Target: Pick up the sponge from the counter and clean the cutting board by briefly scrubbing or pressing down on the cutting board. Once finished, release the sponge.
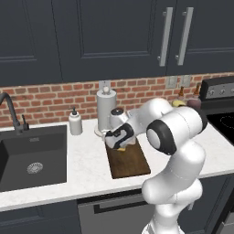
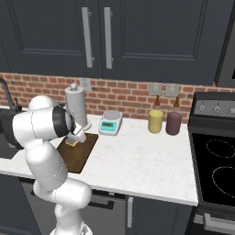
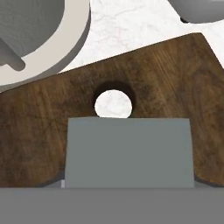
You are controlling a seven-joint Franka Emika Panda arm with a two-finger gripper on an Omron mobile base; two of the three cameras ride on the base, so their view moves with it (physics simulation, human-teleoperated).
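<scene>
The dark brown cutting board (image 1: 131,163) lies on the white counter (image 1: 87,169) in front of the paper towel roll. My gripper (image 1: 118,138) hangs low over the board's far end, shut on the sponge (image 1: 121,147), whose yellow body peeks out beneath the hand. From the right base view the sponge (image 2: 71,142) sits at the gripper (image 2: 76,137), down at the cutting board (image 2: 79,156). In the hand view the sponge's grey top (image 3: 129,151) hides the fingertips, just short of the board's round hole (image 3: 113,104). I cannot tell whether the sponge touches the wood.
A paper towel holder (image 1: 106,109) stands right behind the board, its base (image 3: 65,52) close to the hand. A white-and-teal scale (image 2: 110,123) sits to the right of it. A soap bottle (image 1: 75,122) and dark sink (image 1: 32,157) lie left; jars (image 2: 155,121) and stove (image 2: 215,160) right.
</scene>
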